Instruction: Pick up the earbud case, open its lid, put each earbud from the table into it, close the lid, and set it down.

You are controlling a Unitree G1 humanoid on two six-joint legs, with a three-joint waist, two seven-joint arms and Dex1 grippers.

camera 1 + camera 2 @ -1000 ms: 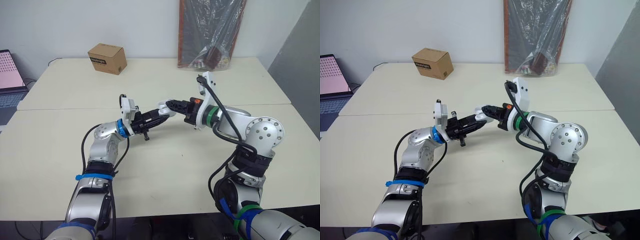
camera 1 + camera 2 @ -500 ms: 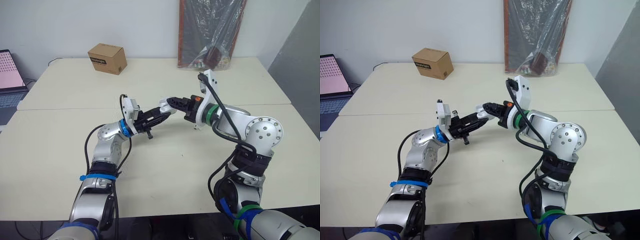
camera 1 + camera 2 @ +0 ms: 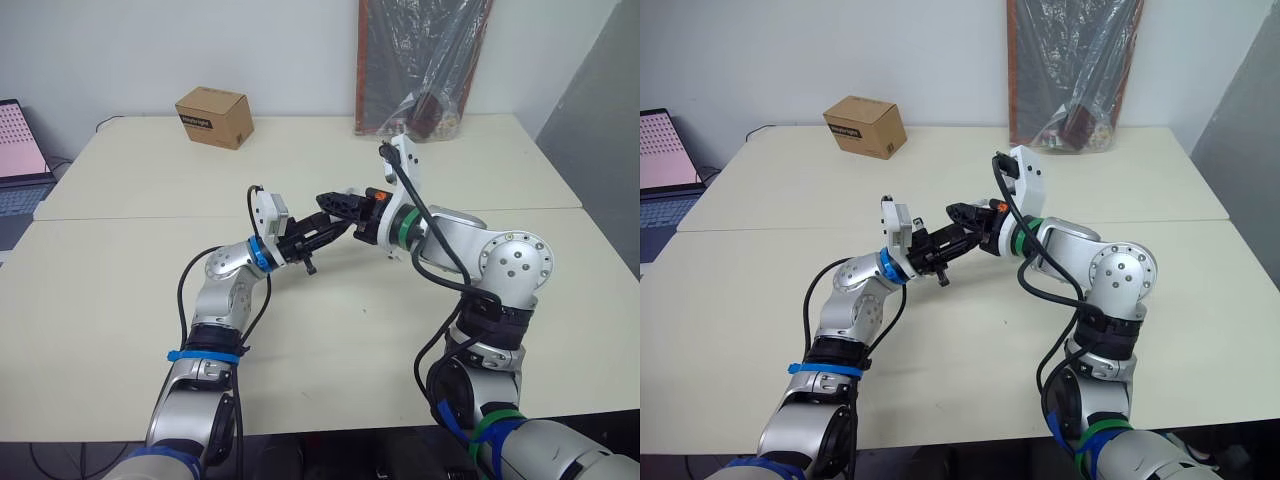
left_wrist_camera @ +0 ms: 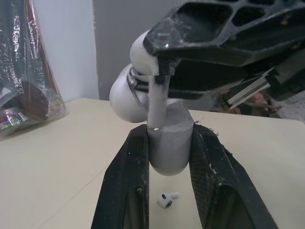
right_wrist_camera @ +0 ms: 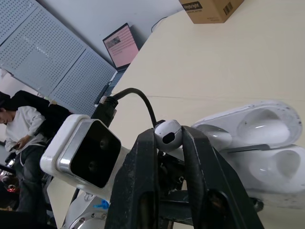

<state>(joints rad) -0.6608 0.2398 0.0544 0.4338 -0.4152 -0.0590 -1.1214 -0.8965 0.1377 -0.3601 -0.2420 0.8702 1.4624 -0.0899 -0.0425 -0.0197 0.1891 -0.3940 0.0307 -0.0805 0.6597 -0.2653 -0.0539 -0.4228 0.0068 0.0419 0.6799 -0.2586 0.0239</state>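
Observation:
My left gripper is shut on the white earbud case, held above the table with its lid swung open. My right gripper is shut on a white earbud just above the case's open wells. In the left wrist view the earbud's stem reaches down to the case's mouth. The two grippers meet over the middle of the table, left gripper below right gripper. A second earbud lies on the table beneath the case.
A cardboard box stands at the back left of the table, a laptop at the far left edge. A plastic-wrapped bundle leans against the wall at the back. A seated person is off to the left of the table.
Both grippers have shifted slightly toward each other. The right gripper has brought the earbud over the open case, and its wrist has turned upward.

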